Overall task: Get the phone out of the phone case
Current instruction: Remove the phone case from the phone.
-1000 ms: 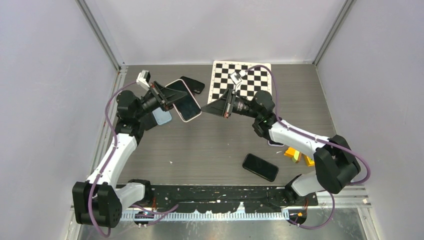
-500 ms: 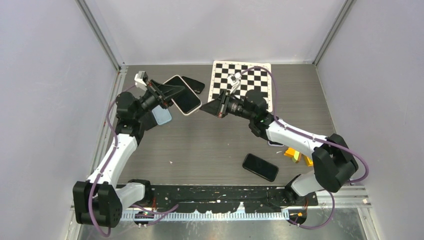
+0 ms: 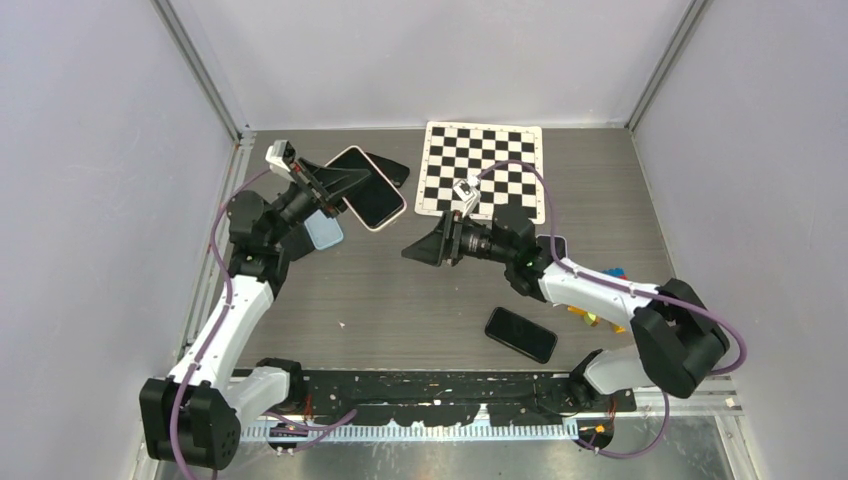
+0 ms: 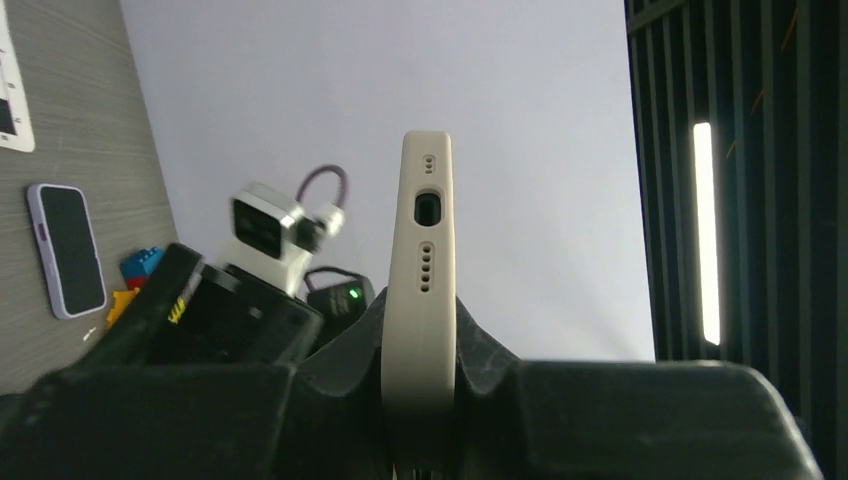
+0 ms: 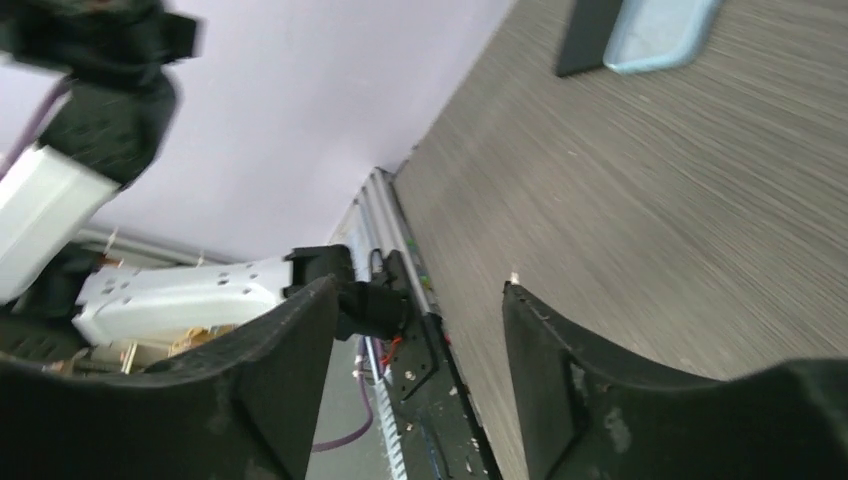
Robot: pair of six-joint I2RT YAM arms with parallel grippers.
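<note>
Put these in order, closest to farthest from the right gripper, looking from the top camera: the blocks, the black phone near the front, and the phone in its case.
1. Cased phone: just up and left of the right gripper.
2. Black phone: down and right, near the front edge.
3. Blocks: farthest, over on the right side.

A cream silicone-cased phone [image 4: 421, 230] is seen edge-on, its lower end hidden between the fingers of the left gripper [image 4: 421, 335]. A pale blue case [image 5: 655, 30] and a dark flat slab [image 5: 590, 30] are cut off by the top edge. Small coloured blocks [image 3: 588, 316] sit partly behind the right arm [image 3: 600, 285].
</note>
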